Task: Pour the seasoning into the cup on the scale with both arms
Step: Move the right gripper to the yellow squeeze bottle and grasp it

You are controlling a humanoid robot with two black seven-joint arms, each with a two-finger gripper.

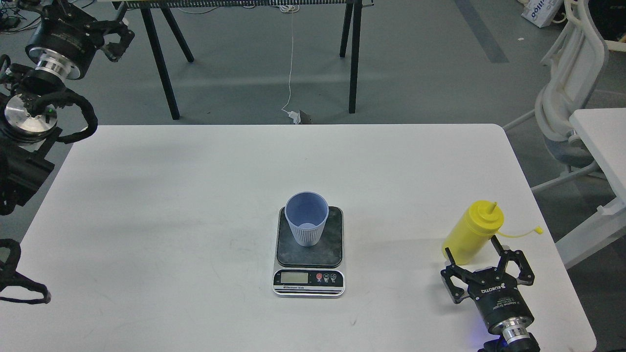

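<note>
So, only the head view to go on. The white table [146, 195] has the scale [309, 252] sitting near the middle, and the cup [306, 218] stands upright on its dark plate, empty as far as I can tell. The yellow bottle [472, 232] is off at about 3 o'clock from the scale, well apart from it, standing near the right edge of the table with its nozzle up and the little tethered cap [538, 229] dangling out toward 3 o'clock.

My right gripper [479, 261] sits just at 6 o'clock of the bottle, jaws spread wide, fingers reaching up either side of the bottle's base. Nothing clamped yet; I can't tell if a finger is already touching it.

My left gripper [108, 39] is way up at 10 o'clock, hanging over the floor beyond the table, nowhere near anything. Its fingers look apart and it holds nothing.

My guess on handling: it's a soft squeeze bottle, probably light, smooth plastic, so it could slip or tip. Clamp too hard and it'll squirt early. I'd take it around the middle of the body, below the shoulder, firm but gentle, and keep clear of that cap tether.
</note>
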